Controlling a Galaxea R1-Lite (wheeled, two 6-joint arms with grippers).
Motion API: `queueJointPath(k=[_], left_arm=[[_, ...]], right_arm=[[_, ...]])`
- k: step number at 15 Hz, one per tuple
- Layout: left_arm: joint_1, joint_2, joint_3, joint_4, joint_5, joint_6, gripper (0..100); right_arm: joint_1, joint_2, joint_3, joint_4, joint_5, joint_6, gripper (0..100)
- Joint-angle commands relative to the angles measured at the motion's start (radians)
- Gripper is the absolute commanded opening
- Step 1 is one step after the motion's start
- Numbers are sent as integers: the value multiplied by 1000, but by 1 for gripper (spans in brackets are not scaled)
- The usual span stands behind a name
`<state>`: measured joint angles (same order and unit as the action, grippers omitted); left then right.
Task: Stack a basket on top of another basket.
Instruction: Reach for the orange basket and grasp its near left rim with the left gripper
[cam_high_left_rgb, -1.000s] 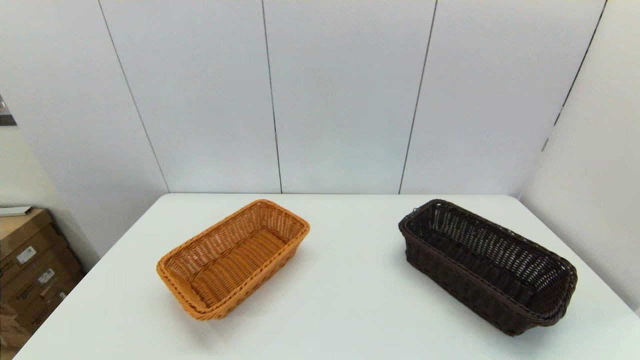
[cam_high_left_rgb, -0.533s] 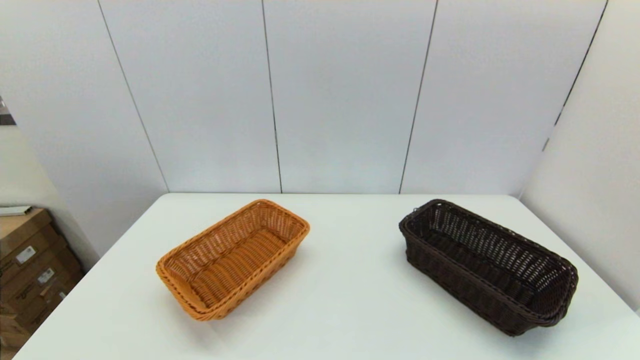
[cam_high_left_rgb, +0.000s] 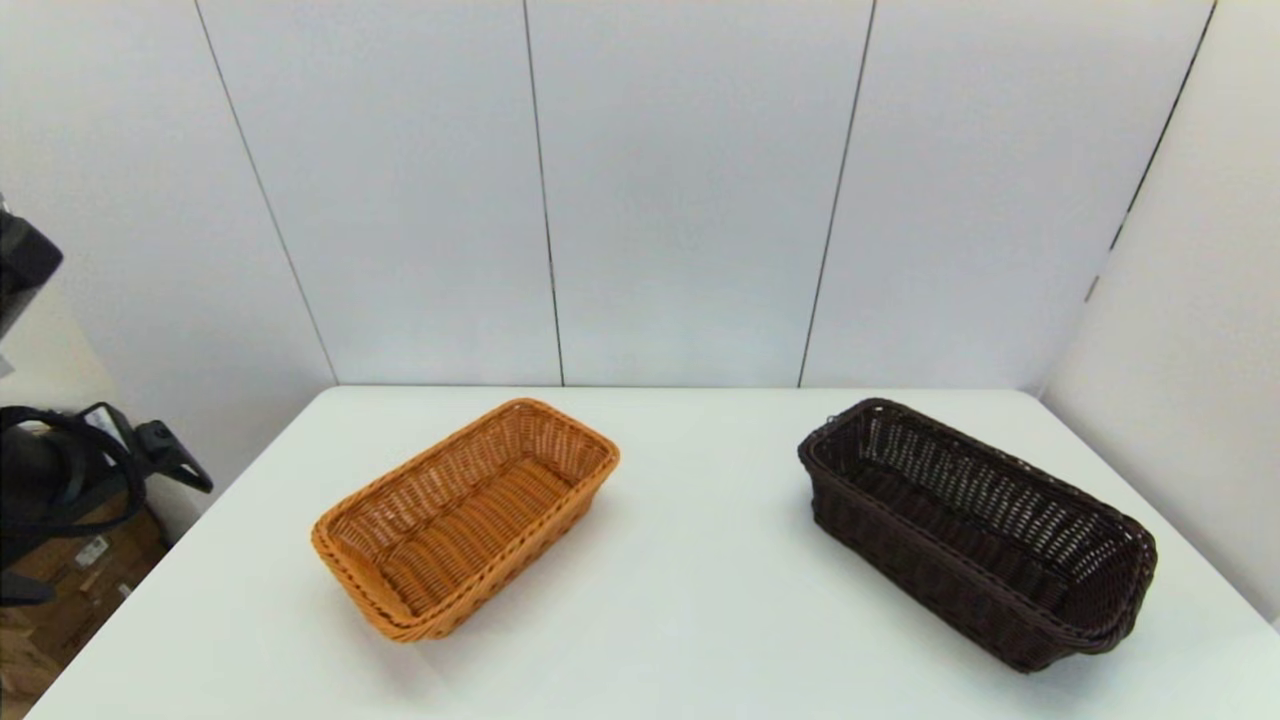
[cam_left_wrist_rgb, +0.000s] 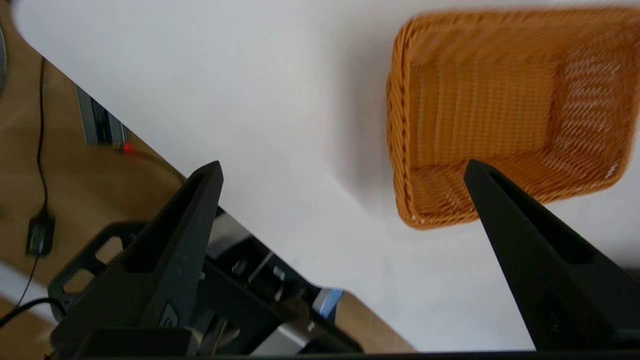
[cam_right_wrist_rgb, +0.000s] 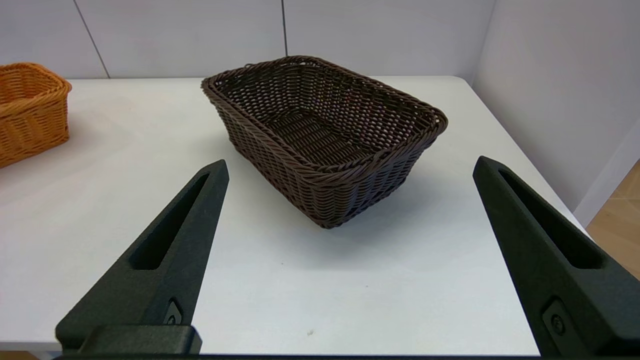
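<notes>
On the white table I see the dark brown basket right and the orange basket left, well apart. My right gripper stands released, the dark basket ahead between its jaws, untouched. My left gripper, jaws released, hangs above the table's left edge near the orange basket.

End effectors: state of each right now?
Left end effector: open, empty, above the table edge near the orange basket.
Right end effector: open, empty, facing the dark brown basket.
</notes>
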<state>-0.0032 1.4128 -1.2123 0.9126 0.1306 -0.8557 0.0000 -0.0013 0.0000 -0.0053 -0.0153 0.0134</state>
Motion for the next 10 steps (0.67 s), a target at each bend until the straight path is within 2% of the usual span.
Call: queueJointPath(k=[1,5,7,10], left_arm=[[-3,250,-18,-57,-100,7,100],[-43,454,-81,-110,-106,23,100],[-50,526,-134,-109,-160,26,100],[-74,603,-179,-107,-175,29,100]], right_arm=[[0,1,0,-1,0,-1,100],[0,1,0,-1,0,0,100],[0,1,0,-1,0,0,100],[0,1,0,-1,0,0,100]])
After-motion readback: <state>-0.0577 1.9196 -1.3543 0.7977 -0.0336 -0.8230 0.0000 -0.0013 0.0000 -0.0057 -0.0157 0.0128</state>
